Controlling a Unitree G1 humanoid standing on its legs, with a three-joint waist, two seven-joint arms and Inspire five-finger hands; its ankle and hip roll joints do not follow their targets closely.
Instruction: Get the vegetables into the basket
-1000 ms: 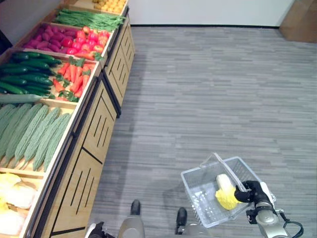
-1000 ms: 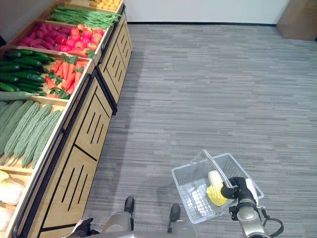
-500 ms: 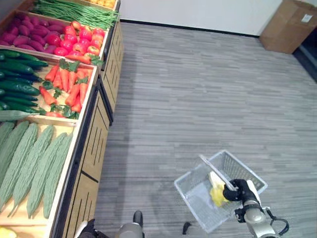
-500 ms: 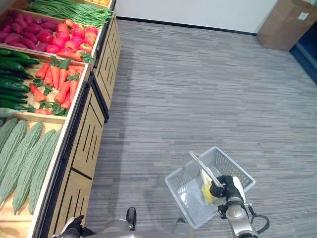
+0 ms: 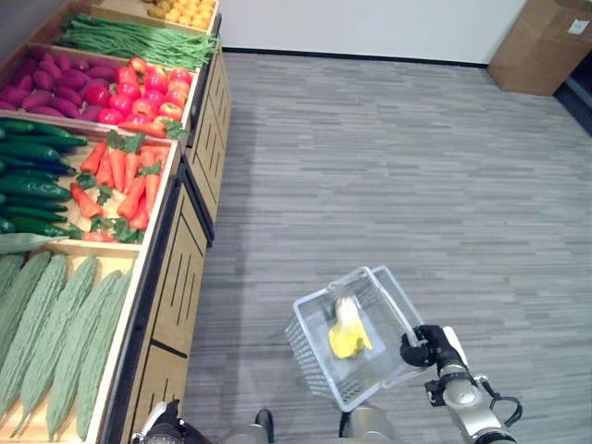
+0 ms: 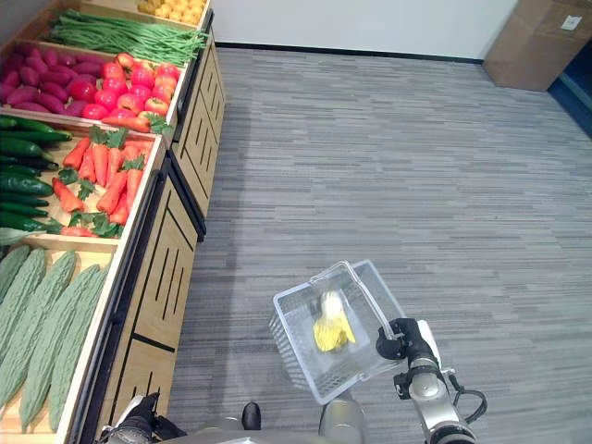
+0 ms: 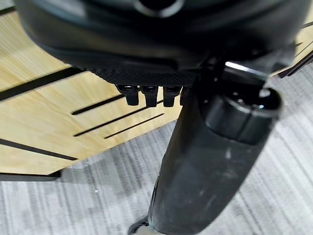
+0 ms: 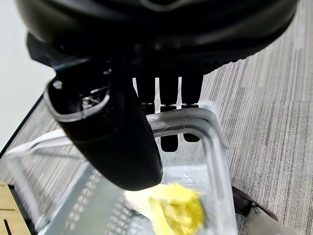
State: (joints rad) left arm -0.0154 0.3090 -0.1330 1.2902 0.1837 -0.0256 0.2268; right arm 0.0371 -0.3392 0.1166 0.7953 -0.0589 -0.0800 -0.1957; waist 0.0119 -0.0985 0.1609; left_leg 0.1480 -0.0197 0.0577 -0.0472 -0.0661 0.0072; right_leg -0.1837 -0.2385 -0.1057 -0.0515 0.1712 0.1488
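Grey, finely striped carpet floor (image 5: 388,166) spreads ahead of me, with a cardboard box (image 5: 541,42) against the far wall. Along my left runs a light wooden produce stand (image 5: 190,240) with slotted panels, its bins holding green beans (image 5: 139,39), shiny red tomatoes (image 5: 139,88), purple sweet potatoes (image 5: 37,88), orange carrots (image 5: 125,180) with leafy tops, smooth dark cucumbers (image 5: 32,176) and bumpy pale-green bitter gourds (image 5: 55,333).

My right hand (image 5: 427,344) is curled round the handle of a clear plastic mesh basket (image 5: 319,356), which hangs just left of it, tilted. Inside lies a yellow leafy vegetable (image 5: 348,335) with a pale end, near the basket's middle, left of my hand; its long axis runs near to far, pale end pointing away from me.

My left hand (image 7: 146,93) hangs beside the stand's slotted wooden front, its fingers spread open with nothing in them.
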